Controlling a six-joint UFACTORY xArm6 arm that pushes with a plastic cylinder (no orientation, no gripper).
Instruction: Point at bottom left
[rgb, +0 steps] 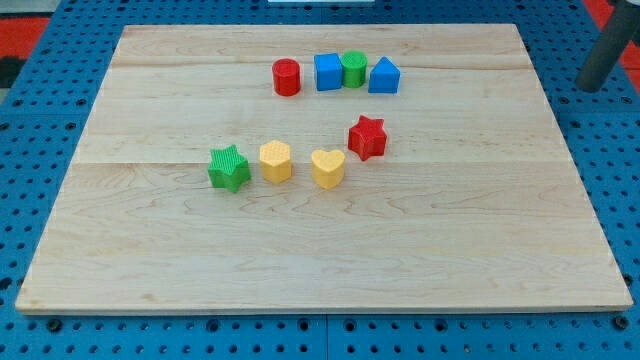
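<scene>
The dark rod comes in at the view's top right; my tip (593, 89) is off the wooden board (150, 260), beyond its right edge, far from every block. A row near the view's top holds a red cylinder (287, 77), a blue cube (328, 72), a green cylinder (353, 68) and a blue triangular block (384, 76). In the middle lie a green star (229, 167), a yellow hexagon (275, 160), a yellow heart (327, 168) and a red star (367, 137). The board's bottom left corner (30, 298) has no block on it.
A blue pegboard surface (40, 120) with holes surrounds the board on all sides. A red patch (30, 30) shows at the view's top left.
</scene>
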